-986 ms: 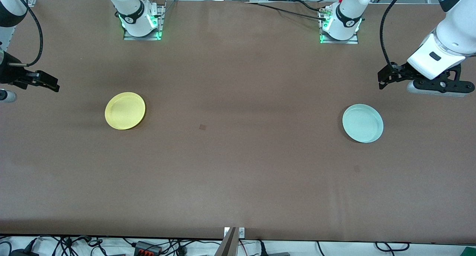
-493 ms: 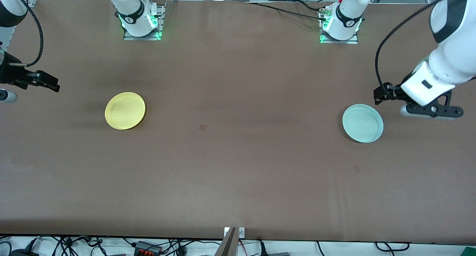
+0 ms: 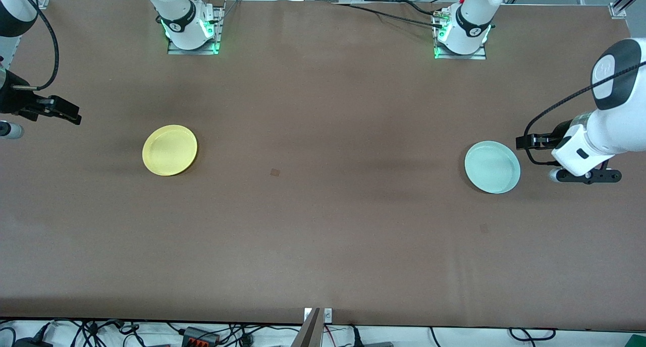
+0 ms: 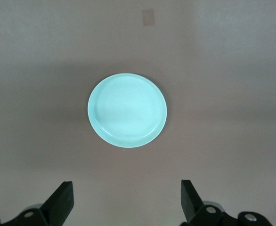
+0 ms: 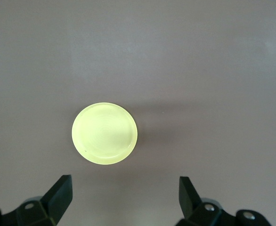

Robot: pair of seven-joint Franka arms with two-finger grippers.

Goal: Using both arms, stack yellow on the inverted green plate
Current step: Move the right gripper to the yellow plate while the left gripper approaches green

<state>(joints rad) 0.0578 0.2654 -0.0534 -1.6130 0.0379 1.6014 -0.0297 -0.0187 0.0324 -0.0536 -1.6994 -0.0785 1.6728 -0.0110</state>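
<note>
Left claw (image 4: 126, 202) lowered beside green plate (image 3: 492, 166), spread; right claw (image 5: 124, 200) spread, arm cut off

Bare brown table (image 3: 323, 211) surrounds the green plate (image 4: 127, 109) on every side, with nothing touching its rim. It lies ahead of the left gripper (image 4: 127, 203), whose spread fingers (image 4: 61, 201) have only tabletop between them. The yellow plate (image 5: 104, 133) lies equally clear ahead of the right gripper (image 5: 124, 200) and its parted fingers (image 5: 59, 197).

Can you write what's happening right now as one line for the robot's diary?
left gripper: open, beside round pale mint-green plate | right gripper: open, waiting, off round yellow plastic plate | plates: apart, unstacked
</note>
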